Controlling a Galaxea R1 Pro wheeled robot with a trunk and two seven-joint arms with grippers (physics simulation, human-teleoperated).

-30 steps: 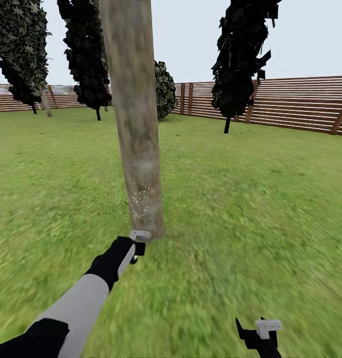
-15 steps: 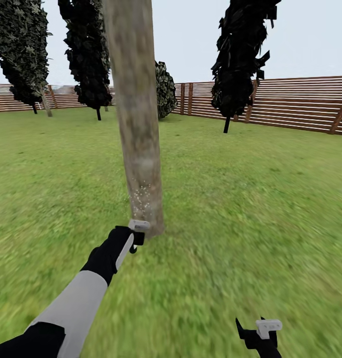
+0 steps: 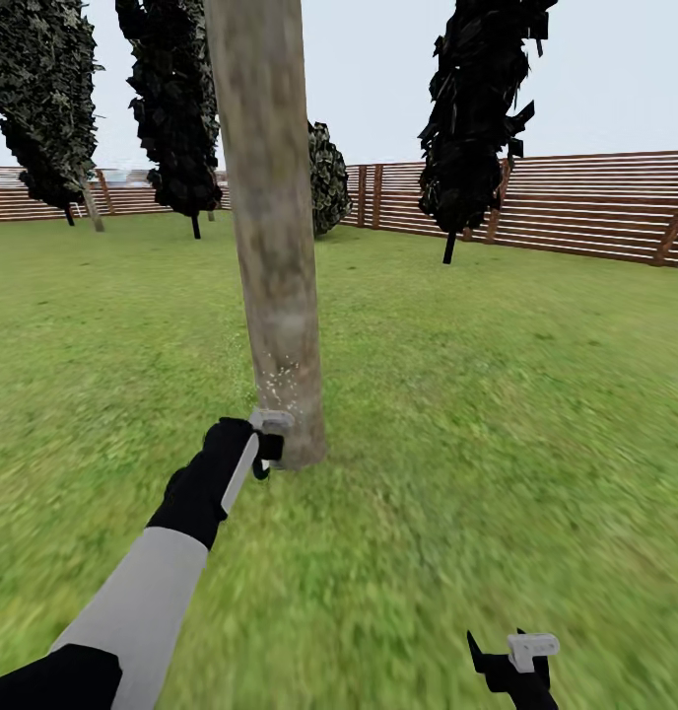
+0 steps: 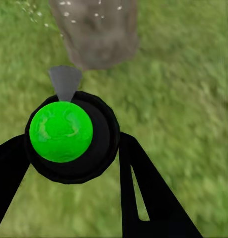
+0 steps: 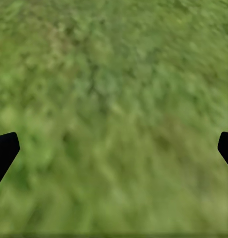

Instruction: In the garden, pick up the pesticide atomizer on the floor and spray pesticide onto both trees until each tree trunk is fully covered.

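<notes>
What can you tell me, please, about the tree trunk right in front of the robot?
The tree trunk is a thick, grey-brown, bark-textured column, standing nearly upright with a slight lean, rooted in the grass. Small white specks dot its lower part. The left pincer holds the atomizer close to its base; contact cannot be told.

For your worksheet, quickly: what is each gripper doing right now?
Left gripper: shut on the pesticide atomizer.
Right gripper: open, holding nothing.
</notes>
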